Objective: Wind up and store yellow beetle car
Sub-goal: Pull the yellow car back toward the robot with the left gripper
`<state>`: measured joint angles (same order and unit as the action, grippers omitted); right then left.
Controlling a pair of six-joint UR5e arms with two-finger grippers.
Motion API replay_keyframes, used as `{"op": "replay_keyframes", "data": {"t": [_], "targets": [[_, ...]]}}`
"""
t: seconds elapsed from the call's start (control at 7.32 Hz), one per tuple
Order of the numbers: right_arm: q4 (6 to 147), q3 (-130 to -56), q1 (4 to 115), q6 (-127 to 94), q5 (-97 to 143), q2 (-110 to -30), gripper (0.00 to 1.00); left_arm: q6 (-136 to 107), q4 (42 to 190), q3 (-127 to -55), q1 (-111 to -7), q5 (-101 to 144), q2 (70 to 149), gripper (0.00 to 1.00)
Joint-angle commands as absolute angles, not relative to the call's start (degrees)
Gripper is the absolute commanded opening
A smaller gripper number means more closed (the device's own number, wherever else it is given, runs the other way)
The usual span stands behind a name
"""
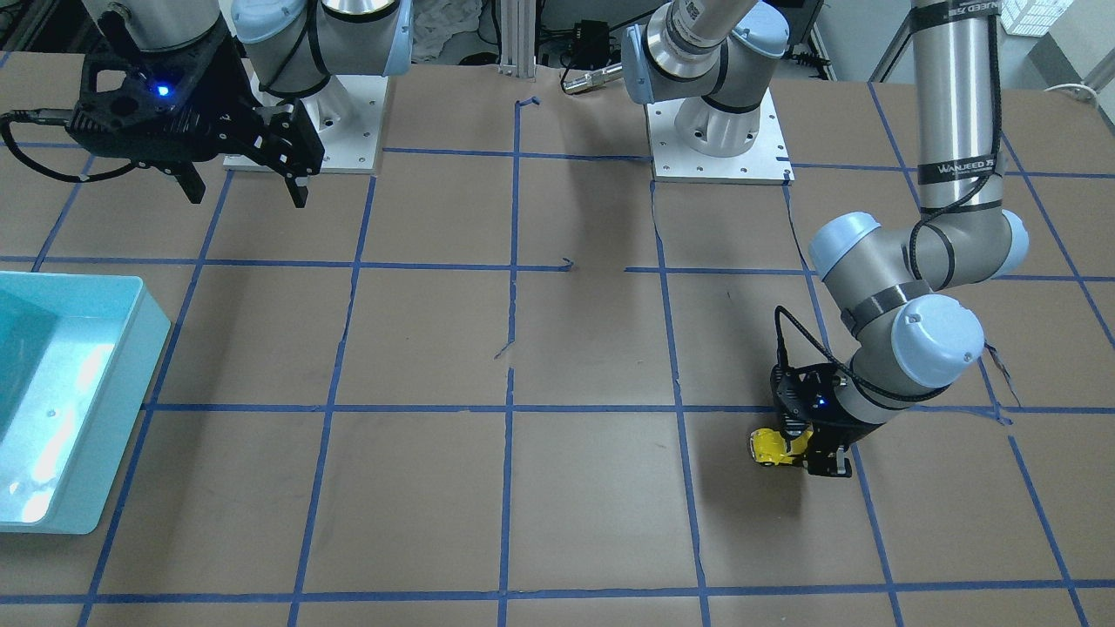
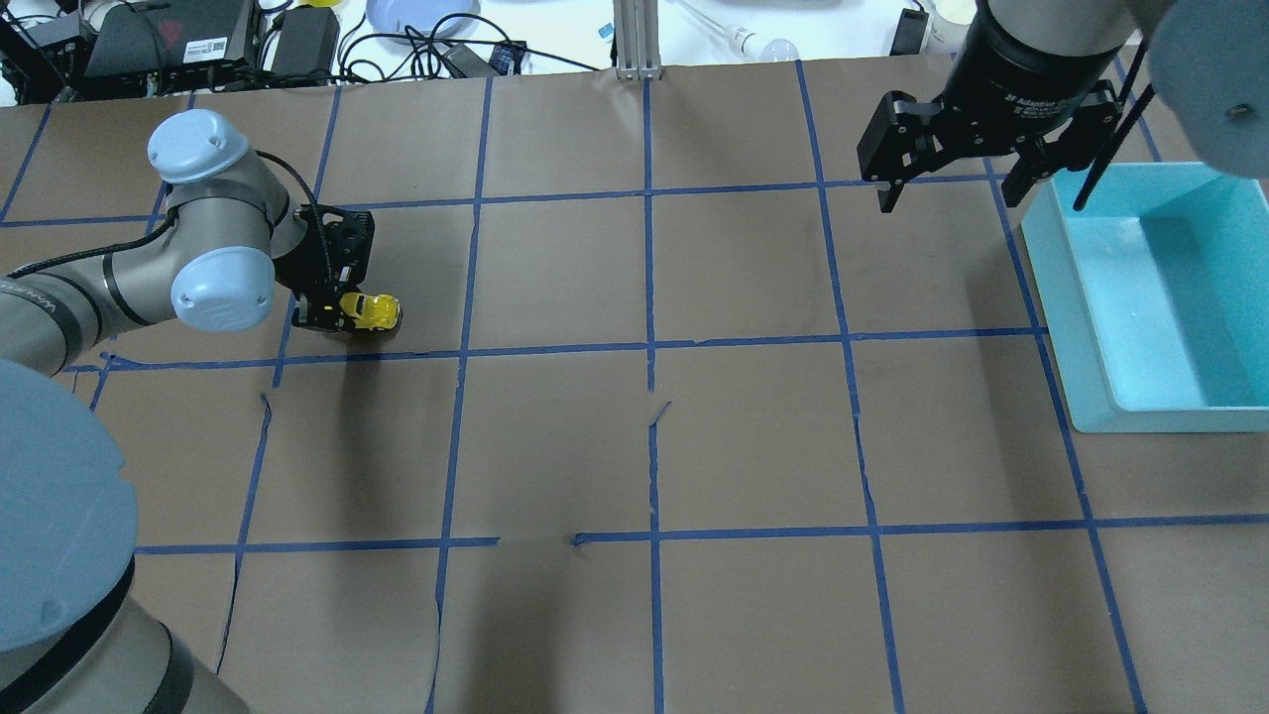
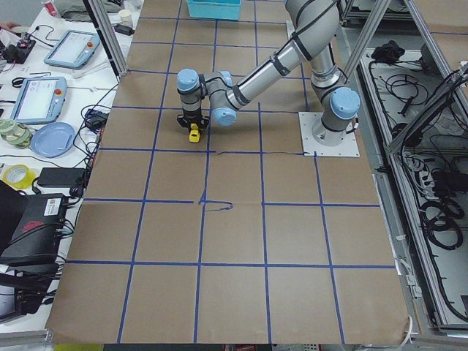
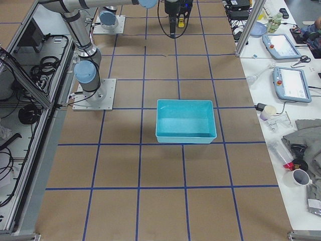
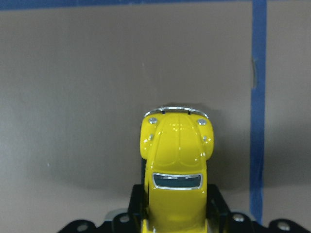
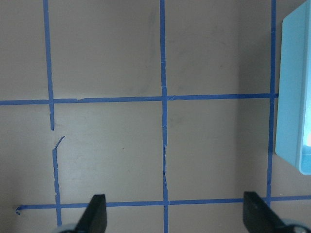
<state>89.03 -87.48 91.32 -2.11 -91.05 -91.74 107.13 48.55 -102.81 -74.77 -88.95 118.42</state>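
Observation:
The yellow beetle car [image 2: 375, 312] is a tiny glossy toy on the left part of the table, by a blue tape line. My left gripper [image 2: 342, 310] is shut on its rear half and reaches down to it at table height. In the left wrist view the car [image 5: 177, 165] points away from the camera, with a dark finger [image 5: 217, 204] pressed on each side. It also shows in the front view [image 1: 770, 446], sticking out of the left gripper [image 1: 806, 450]. I cannot tell whether its wheels touch the paper. My right gripper [image 2: 947, 198] is open and empty, raised next to the bin.
A light-blue open bin [image 2: 1053, 283] stands on the right part of the table, at the left in the front view [image 1: 150, 344] and at the right in the right wrist view [image 6: 291, 97]. Brown paper with a blue tape grid [image 2: 649, 347] covers the table. Cables and devices lie beyond the far edge.

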Motion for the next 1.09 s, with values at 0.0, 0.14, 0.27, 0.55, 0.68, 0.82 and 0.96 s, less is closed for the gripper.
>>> {"op": "replay_keyframes", "data": {"t": [0.0, 0.14, 0.27, 0.55, 0.68, 0.82, 0.96], "targets": [[89.03, -87.54, 91.32, -2.11, -91.05, -91.76, 1.0, 110.46, 48.43, -102.92, -71.91, -88.77, 118.65, 0.33], [89.03, -87.54, 91.32, -2.11, -91.05, -91.67, 1.0, 112.04, 48.43, -102.92, -70.76, -87.9, 118.65, 0.33], [89.03, -87.63, 91.32, -2.11, -91.05, -91.76, 1.0, 112.93, 48.43, -103.01, -69.71, -87.02, 118.65, 0.33], [89.03, -87.63, 91.32, -2.11, -91.05, -91.76, 1.0, 114.52, 48.52, -103.01, -69.08, -87.01, 118.65, 0.47], [89.03, -87.63, 91.32, -2.11, -91.05, -91.76, 1.0, 114.52, 48.52, -103.01, -69.08, -87.01, 118.65, 0.61], [89.03, -87.63, 91.32, -2.11, -91.05, -91.76, 1.0, 114.43, 48.43, -102.92, -69.08, -87.01, 118.57, 0.7], [89.03, -87.63, 91.41, -2.11, -91.05, -91.76, 1.0, 114.43, 48.43, -102.83, -69.08, -87.01, 118.48, 0.7]]}}
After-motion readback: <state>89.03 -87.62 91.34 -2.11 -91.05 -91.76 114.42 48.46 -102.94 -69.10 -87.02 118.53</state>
